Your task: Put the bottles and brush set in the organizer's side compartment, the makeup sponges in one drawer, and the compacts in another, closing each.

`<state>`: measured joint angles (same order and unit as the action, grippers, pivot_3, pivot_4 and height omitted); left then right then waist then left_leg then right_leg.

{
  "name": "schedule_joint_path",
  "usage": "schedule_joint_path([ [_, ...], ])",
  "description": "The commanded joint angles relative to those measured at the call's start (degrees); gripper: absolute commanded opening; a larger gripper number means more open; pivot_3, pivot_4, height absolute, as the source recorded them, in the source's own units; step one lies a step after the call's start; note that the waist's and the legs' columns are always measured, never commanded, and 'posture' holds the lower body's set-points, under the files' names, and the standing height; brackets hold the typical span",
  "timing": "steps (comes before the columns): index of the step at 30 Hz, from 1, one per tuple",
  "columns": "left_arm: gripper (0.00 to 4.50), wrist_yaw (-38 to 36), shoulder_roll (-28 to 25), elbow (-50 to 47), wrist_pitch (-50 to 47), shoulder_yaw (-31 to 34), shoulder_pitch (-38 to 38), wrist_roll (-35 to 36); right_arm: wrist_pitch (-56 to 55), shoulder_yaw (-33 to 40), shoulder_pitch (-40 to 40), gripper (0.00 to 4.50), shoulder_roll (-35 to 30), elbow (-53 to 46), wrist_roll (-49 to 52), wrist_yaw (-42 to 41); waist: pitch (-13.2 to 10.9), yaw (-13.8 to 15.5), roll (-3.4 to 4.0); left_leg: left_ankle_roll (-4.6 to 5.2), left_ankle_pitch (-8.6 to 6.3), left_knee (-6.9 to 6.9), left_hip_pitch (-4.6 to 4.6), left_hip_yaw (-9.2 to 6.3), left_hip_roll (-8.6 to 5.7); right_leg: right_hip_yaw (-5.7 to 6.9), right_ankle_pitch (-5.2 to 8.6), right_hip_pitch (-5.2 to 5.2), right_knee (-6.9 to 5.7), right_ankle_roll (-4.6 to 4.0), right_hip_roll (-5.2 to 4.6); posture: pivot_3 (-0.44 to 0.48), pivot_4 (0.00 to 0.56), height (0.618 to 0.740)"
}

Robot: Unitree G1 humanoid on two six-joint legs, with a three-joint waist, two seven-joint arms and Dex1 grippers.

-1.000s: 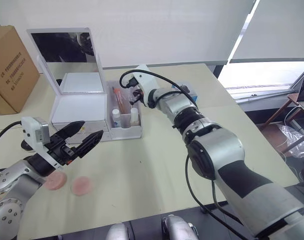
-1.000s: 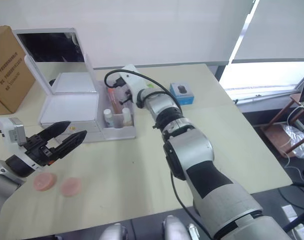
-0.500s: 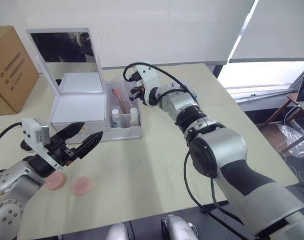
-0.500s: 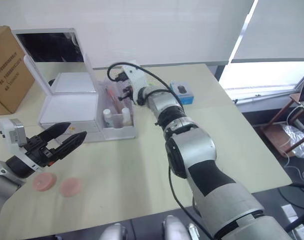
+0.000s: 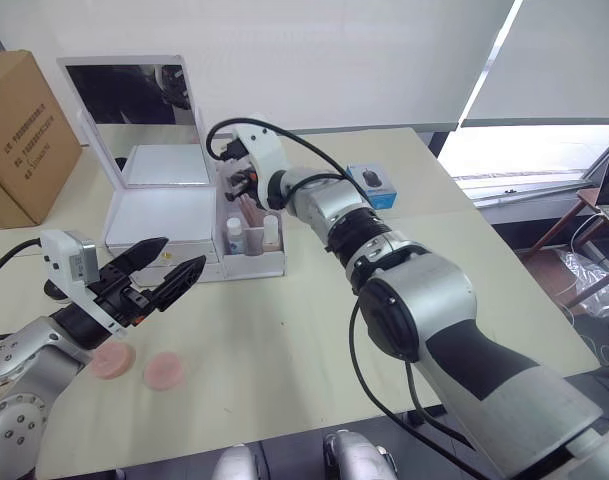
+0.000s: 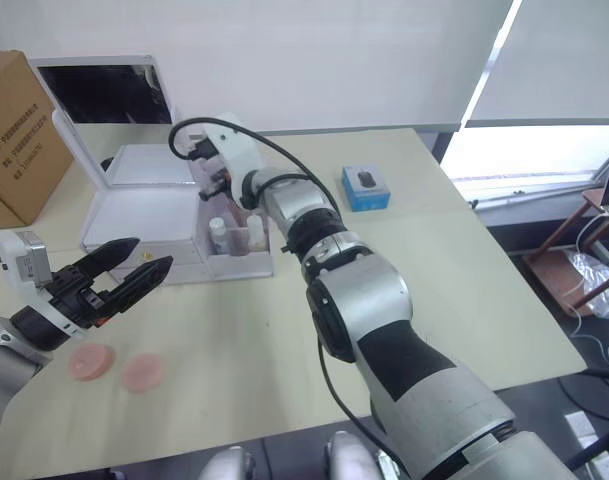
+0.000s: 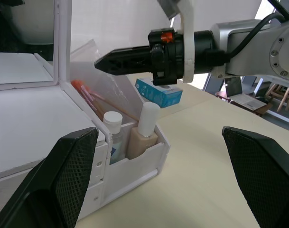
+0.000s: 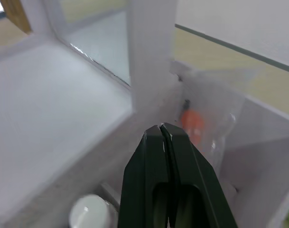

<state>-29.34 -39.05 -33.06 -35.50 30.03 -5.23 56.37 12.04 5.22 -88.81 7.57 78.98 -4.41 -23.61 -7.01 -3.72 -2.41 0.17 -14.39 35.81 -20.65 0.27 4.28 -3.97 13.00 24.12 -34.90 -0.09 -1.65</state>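
The right gripper point(image 7: 102, 62), clenched empty, hovers over the side compartment point(image 5: 252, 262) holding bottles point(image 7: 145, 127) and brush set point(image 7: 89, 97); left gripper point(image 5: 156, 270) released.

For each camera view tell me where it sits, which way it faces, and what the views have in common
Left eye view: on the head, looking forward and down over the beige table; both arms show, left gripper open, above two flat round pink makeup sponges.
Right eye view: the same head, the same scene.
Left wrist view: looks along the left gripper's wide-apart black fingers at the translucent side compartment and the right gripper.
Right wrist view: looks along the right gripper's shut fingers into that compartment.
Shared: the clear plastic brush set packet.
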Motion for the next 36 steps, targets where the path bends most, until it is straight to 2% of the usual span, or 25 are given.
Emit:
schedule_joint_path([
  [1, 4.50, 0.8, -0.3, -2.5, 0.0, 0.8, -0.2, 1.2, 0.4, -1.2, -0.8, 0.04, -0.4, -0.7, -2.0, 0.8, 0.0, -0.1, 0.00, 0.00, 0.00, 0.00, 0.00, -0.01, 0.00, 0.00, 0.00, 0.00, -0.01, 0.00, 0.01, 0.000, 0.150, 0.730],
  [7, 4.50, 1.7, -0.1, -3.1, 0.1, 0.7, -0.5, 1.5, 1.1, -3.7, 0.7, 0.04, -1.2, -0.3, -5.9, 2.9, 0.0, -0.2, 0.00, 0.00, 0.00, 0.00, 0.02, -0.07, -0.01, 0.00, 0.00, -0.02, -0.01, 0.01, 0.03, 0.000, 0.150, 0.730],
  [16, 4.50, 2.7, -0.7, -3.7, -0.2, 1.1, -0.9, 2.5, 1.1, -2.4, 2.4, 0.04, -3.3, -0.2, -6.0, 6.9, 0.0, -0.1, 0.00, 0.00, 0.00, 0.01, 0.02, -0.12, -0.06, 0.00, 0.00, -0.04, -0.01, 0.01, 0.02, 0.000, 0.150, 0.730],
  [25, 4.50, 2.8, -1.6, -2.7, -0.6, 0.1, 0.1, 3.2, 0.9, 1.5, 2.0, 0.04, -5.8, -0.7, -3.1, 6.6, 0.0, 0.5, 0.00, 0.01, 0.00, 0.06, 0.00, -0.26, -0.23, 0.00, 0.01, -0.08, -0.02, 0.04, -0.03, 0.000, 0.150, 0.730],
  [31, 4.50, 2.2, -1.5, -1.7, -0.9, 0.0, 0.6, 2.9, -0.4, 6.1, -0.5, 0.04, -8.6, -2.2, 2.1, 0.2, 0.0, 0.9, -0.01, 0.01, 0.01, 0.11, -0.01, -0.27, -0.29, -0.05, 0.00, -0.08, -0.01, 0.09, -0.04, 0.000, 0.150, 0.730],
  [34, 4.50, 1.3, -1.7, -1.1, -0.7, 0.5, 0.1, 2.4, -0.5, 7.3, -1.8, 0.04, -10.7, -4.1, 4.9, -6.6, 0.0, 0.8, 0.00, 0.01, 0.01, 0.09, 0.01, -0.28, -0.29, -0.08, 0.00, -0.06, -0.02, 0.12, -0.01, 0.000, 0.150, 0.730],
  [36, 4.50, -0.5, -2.7, 0.4, 0.0, 1.5, -0.5, 0.9, 1.7, 8.4, -1.7, 0.04, -12.6, -7.5, 8.3, -14.0, 0.0, 0.7, 0.00, 0.01, 0.01, 0.08, 0.02, -0.28, -0.29, -0.08, -0.02, -0.06, -0.03, 0.17, 0.01, 0.000, 0.150, 0.730],
])
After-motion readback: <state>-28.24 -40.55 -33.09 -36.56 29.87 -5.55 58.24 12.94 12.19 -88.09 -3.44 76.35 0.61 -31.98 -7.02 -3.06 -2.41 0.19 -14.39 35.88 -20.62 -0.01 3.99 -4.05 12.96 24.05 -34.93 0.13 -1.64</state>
